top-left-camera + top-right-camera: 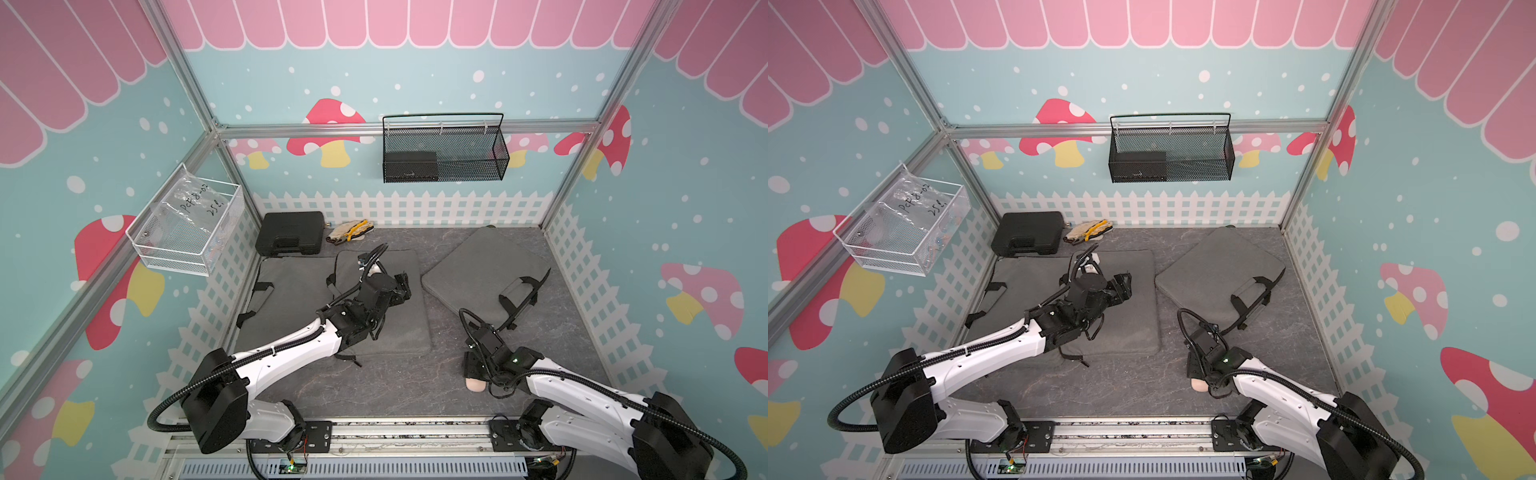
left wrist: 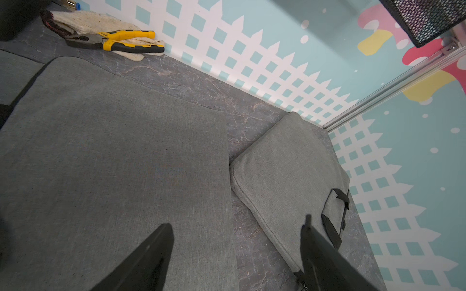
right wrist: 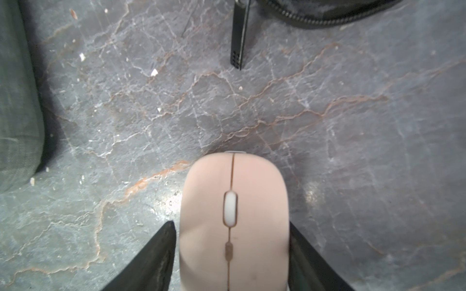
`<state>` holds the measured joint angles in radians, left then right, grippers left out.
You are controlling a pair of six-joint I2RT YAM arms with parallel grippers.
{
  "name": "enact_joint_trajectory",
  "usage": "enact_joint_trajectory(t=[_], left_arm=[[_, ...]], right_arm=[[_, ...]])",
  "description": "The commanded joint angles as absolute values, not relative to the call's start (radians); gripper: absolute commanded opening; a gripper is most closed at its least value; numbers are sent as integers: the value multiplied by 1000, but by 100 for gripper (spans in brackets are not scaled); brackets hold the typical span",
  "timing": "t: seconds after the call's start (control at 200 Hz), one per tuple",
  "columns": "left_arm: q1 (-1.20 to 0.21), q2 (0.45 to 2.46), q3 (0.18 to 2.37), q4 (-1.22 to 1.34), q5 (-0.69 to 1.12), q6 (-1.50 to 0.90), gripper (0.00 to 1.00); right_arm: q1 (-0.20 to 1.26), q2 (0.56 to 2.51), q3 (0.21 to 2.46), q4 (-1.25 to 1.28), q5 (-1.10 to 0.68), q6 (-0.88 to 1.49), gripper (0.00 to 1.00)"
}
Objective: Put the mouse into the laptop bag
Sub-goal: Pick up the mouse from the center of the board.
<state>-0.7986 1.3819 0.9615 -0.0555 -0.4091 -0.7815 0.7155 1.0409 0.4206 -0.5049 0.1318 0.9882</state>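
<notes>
The pale pink mouse [image 3: 233, 214] lies on the dark marble floor near the front right [image 1: 475, 384] [image 1: 1199, 385]. My right gripper [image 3: 231, 224] straddles it from above, open. One finger is at the mouse's side. A thin strip of floor shows between the other finger and the mouse. A grey laptop bag [image 1: 482, 270] lies beyond, handles and zipper edge [image 3: 315, 17] turned toward this gripper. My left gripper [image 2: 238, 224] hovers open and empty over the edge of a second grey bag [image 1: 386, 316] at centre, seen in both top views [image 1: 1123, 284].
A third grey bag [image 1: 291, 291] lies partly under the centre one. A black tool case [image 1: 289, 239] and work gloves with yellow pliers [image 2: 113, 41] sit at the back. A black mesh basket [image 1: 444, 147] and a white wire basket [image 1: 187, 224] hang on the walls.
</notes>
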Motion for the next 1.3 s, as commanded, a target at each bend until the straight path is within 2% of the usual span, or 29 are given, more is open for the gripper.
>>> enact_joint_trajectory(t=[0.0,0.075,0.205,0.3,0.49,0.67,0.855,1.096,1.296], left_arm=[[-789,1366,953,-51,-382,-780,82],[-787,1367,953,-46,-368,-780,82],[-785,1372,956,-31,-325,-772,83],[-786,1391,967,-7,-228,-750,82],[-786,1437,1013,18,-71,-691,82],[-785,1474,1071,-3,2,-671,82],[-830,1612,1247,-80,43,-637,80],[-977,1936,1572,-138,62,-595,79],[-1051,2269,1997,-298,47,-528,78]], right_arm=[[727,1089,409,-531,64,990,64],[726,1102,416,-531,71,985,59],[726,1089,431,-536,88,979,57],[724,1043,453,-544,113,976,53],[665,927,530,-582,205,944,52],[392,848,568,-550,150,798,51],[66,845,612,-495,46,655,50],[-368,869,608,-389,-194,582,49],[-538,846,600,-324,-234,606,50]])
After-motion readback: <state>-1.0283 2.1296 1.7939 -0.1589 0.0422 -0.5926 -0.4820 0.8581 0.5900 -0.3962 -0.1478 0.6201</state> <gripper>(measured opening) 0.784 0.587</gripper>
